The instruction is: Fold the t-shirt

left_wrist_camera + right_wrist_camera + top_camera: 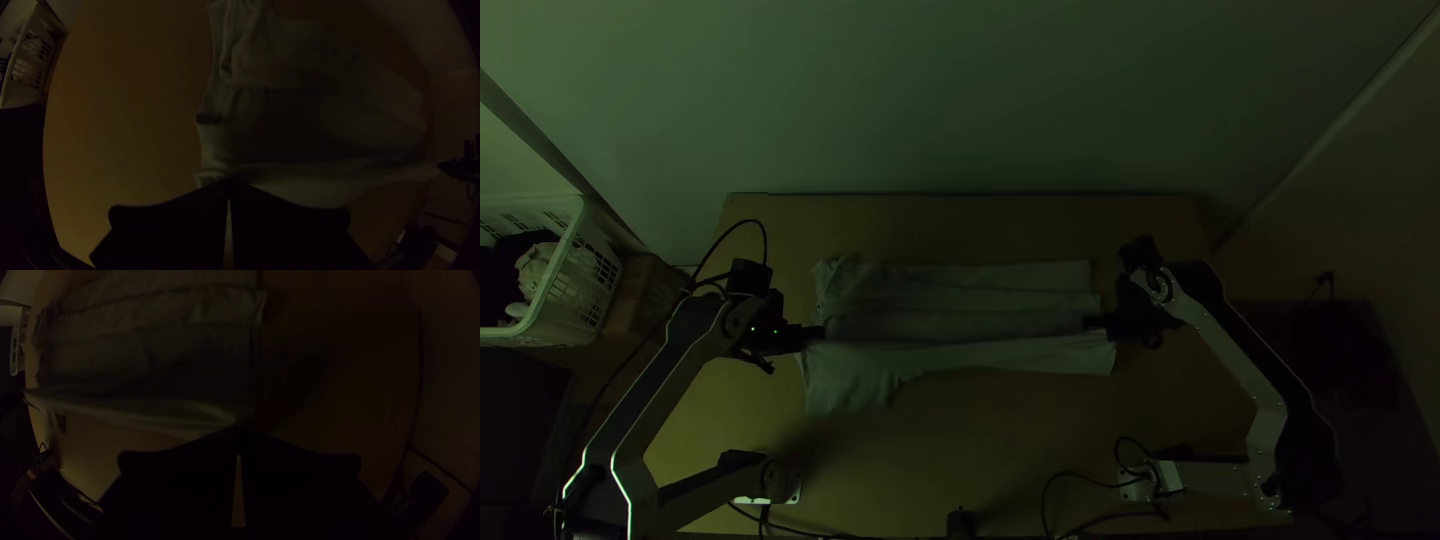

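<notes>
Dimly, t-shirt [960, 325] held, left gripper [816, 332], right gripper [1092, 322]

Free passage is afforded over the table [960, 225] along its far edge and between the t-shirt [960, 325] and the near-edge cables [1070, 475]. Access from the t-shirt's two ends is obstructed by the left end effector [815, 332] and the right end effector [1095, 323].

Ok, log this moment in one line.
long pale fabric t-shirt: layered | flat black left end effector: shut on it | flat black right end effector: likewise
</notes>
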Motion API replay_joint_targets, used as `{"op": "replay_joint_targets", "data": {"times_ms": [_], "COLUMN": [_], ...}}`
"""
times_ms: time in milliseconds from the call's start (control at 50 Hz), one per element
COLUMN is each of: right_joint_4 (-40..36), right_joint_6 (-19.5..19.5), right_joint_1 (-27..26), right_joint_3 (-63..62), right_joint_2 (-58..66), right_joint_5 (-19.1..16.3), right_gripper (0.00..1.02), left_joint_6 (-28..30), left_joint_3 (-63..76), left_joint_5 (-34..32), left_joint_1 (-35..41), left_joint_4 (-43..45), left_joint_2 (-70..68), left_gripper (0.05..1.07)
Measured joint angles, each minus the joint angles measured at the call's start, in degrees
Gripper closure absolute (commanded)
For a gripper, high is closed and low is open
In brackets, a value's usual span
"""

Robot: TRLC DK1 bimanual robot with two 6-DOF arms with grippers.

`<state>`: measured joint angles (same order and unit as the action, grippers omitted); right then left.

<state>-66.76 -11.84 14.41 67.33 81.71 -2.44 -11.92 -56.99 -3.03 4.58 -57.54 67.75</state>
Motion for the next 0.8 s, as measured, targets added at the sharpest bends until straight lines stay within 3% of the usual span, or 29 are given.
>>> {"op": "replay_joint_targets", "data": {"times_ms": [800], "right_joint_4": [1.5], "right_joint_6": [2.6], "right_joint_1": [-3.4], "right_joint_3": [21.0], "right_joint_2": [21.6], "right_joint_5": [0.0], "right_gripper": [0.99], "left_joint_6": [3.2], "left_joint_3": [-24.5], "left_joint_5": [-0.4], "left_joint_1": [-3.0], "left_joint_4": [-0.2], "left_joint_2": [23.4], "left_gripper": [1.04]}}
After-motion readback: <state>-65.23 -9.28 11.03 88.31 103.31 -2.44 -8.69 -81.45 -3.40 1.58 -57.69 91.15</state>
